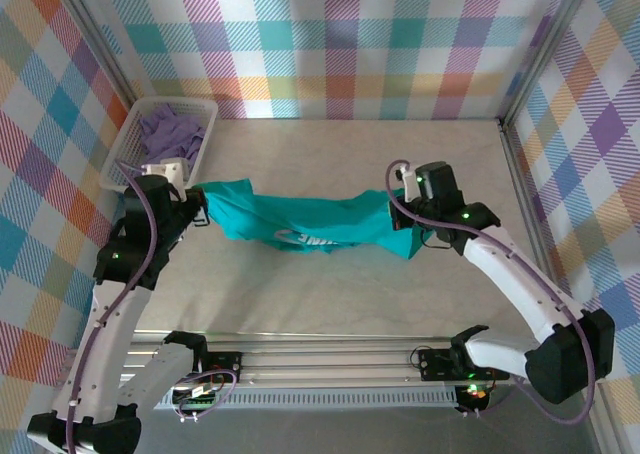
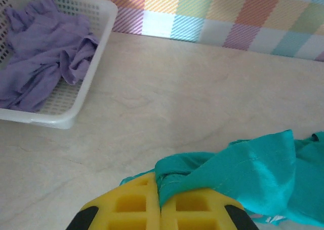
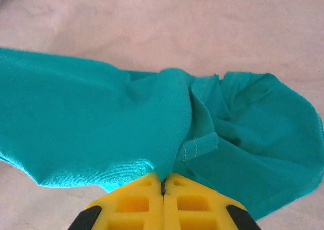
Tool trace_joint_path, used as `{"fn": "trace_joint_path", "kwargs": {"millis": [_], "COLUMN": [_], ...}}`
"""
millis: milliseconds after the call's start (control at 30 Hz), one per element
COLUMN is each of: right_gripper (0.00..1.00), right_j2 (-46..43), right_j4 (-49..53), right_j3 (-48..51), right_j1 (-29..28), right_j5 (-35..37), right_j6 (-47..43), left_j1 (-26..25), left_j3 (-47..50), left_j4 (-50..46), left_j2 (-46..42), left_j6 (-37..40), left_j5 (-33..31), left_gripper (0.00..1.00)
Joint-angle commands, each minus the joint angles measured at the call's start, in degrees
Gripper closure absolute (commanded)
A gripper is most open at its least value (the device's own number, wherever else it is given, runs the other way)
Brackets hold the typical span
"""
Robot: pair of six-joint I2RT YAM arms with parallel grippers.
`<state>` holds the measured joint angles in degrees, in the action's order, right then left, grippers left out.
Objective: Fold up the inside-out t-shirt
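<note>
The teal-green inside-out t-shirt hangs stretched between my two grippers above the middle of the table, its pale printed graphic sagging at the lower edge. My left gripper is shut on the shirt's left end; in the left wrist view the yellow fingers pinch a bunched hem of the t-shirt. My right gripper is shut on the right end, where the yellow fingers clamp a fold of the t-shirt next to a stitched hem.
A white plastic basket stands at the far left corner with a lavender-purple garment in it; in the left wrist view the basket and garment lie upper left. Checked walls close three sides. Bare tabletop lies under the shirt.
</note>
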<state>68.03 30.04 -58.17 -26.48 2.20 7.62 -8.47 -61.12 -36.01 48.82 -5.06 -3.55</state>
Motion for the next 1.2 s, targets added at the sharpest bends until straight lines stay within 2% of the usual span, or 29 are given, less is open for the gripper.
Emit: {"fn": "trace_joint_path", "kwargs": {"millis": [0, 233, 300, 400, 533, 667, 833, 1167], "right_gripper": [0.97, 0.88, 0.81, 0.68, 0.58, 0.55, 0.55, 0.57], "right_j2": [4.61, 23.12, 27.13, 26.65, 21.28, 19.03, 22.08, 28.43], "right_j4": [0.56, -7.01, -7.12, -6.34, -5.62, -7.03, -9.60, -10.37], "right_j3": [1.41, -1.05, -2.60, -2.04, 2.44, 6.66, 6.83, 2.87], "right_j1": [-2.05, -3.07, -3.05, -3.04, -2.26, 1.11, 3.10, 3.01], "right_j5": [2.31, 1.63, 0.90, 0.60, 0.02, -4.55, -10.27, -10.76], "right_j6": [0.40, -0.52, -1.04, -1.20, -0.45, 1.05, 2.05, 2.21], "left_j1": [0.80, 0.81, 0.82, 0.82, 0.82, 0.82, 0.78, 0.80], "left_j3": [-1.32, 0.36, 0.74, 1.09, 1.92, 2.15, 2.10, 2.24], "left_j4": [0.17, 0.59, 0.85, 0.92, 1.80, 2.17, 2.30, 2.48], "left_j2": [1.48, 3.90, 3.99, 4.07, 4.16, 4.82, 4.66, 4.10], "left_j6": [0.87, 1.90, 2.00, 2.31, 2.36, 2.60, 2.60, 2.53], "left_j5": [-2.80, -1.10, -0.52, -0.06, 0.70, 1.68, 2.40, 3.13], "left_gripper": [1.00, 1.00, 1.00, 1.00, 1.00, 1.00, 1.00, 1.00]}}
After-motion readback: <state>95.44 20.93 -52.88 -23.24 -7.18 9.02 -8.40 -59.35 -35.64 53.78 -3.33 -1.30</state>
